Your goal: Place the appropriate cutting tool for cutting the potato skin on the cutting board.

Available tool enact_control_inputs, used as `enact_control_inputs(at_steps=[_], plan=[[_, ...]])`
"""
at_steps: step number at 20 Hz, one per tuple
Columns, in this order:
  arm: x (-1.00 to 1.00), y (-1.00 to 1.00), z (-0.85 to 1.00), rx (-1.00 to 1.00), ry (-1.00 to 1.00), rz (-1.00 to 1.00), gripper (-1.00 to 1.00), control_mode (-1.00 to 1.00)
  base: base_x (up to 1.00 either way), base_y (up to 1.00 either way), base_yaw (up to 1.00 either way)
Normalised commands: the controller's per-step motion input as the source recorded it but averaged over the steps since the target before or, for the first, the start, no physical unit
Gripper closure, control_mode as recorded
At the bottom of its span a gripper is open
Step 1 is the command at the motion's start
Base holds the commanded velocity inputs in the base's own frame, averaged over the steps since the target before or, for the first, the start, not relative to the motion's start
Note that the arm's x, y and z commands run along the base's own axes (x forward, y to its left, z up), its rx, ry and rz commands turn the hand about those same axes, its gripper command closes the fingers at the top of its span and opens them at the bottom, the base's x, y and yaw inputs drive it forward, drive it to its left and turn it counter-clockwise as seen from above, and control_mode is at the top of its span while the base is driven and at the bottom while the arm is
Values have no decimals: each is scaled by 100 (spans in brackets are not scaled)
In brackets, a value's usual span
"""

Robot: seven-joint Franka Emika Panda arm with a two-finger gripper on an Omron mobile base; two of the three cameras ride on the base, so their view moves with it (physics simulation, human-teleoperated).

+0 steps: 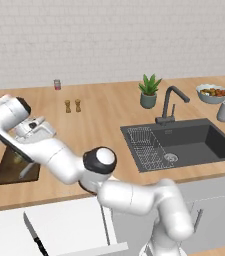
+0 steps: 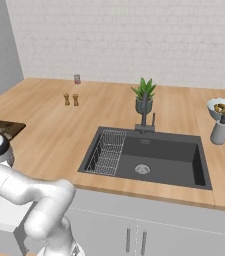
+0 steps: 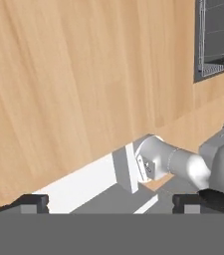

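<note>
With jaws wide and empty over the counter (image 3: 73, 74), the gripper (image 3: 111, 201) should be checked clear of the board (image 1: 6, 170) at lower left, where the peeler (image 1: 26, 171) appears to lie.

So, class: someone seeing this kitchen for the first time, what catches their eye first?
The white arm sweeps across the left base view towards the dark cutting board at the counter's left end. Next comes the black sink with its tap, right of centre. A knife lies in the open drawer below the counter.
</note>
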Motion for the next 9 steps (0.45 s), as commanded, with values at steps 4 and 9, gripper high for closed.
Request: enact_control_inputs(at_steps=[4, 9], plan=[[-92, -100, 0, 33, -18, 15, -100, -100, 0, 0, 0], [-85, -100, 0, 41, -20, 12, -100, -100, 0, 0, 0]])
